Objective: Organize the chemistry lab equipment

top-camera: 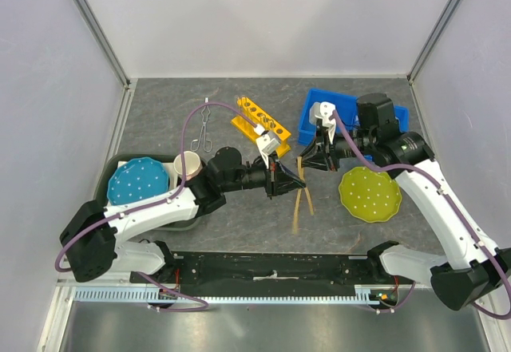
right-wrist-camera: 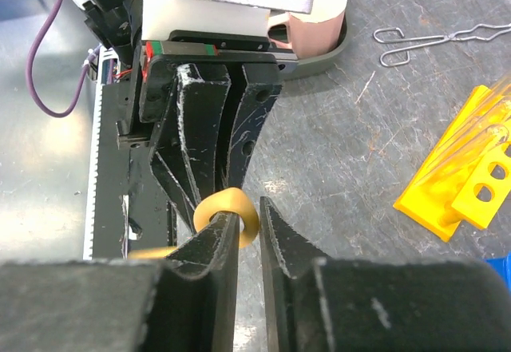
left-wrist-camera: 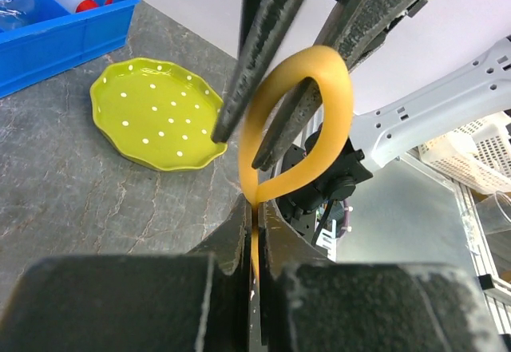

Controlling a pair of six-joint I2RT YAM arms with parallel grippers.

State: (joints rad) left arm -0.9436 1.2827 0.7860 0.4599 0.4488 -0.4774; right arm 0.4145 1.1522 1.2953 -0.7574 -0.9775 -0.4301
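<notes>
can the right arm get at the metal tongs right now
Probably not easily: the metal tongs lie beyond the yellow rack and the left arm, and the right pincer has a finger in the tan rubber loop that the left pincer clamps.

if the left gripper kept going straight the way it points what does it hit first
Most likely the right gripper, facing it just ahead; the rubber loop the left gripper grips circles one finger there.
</notes>
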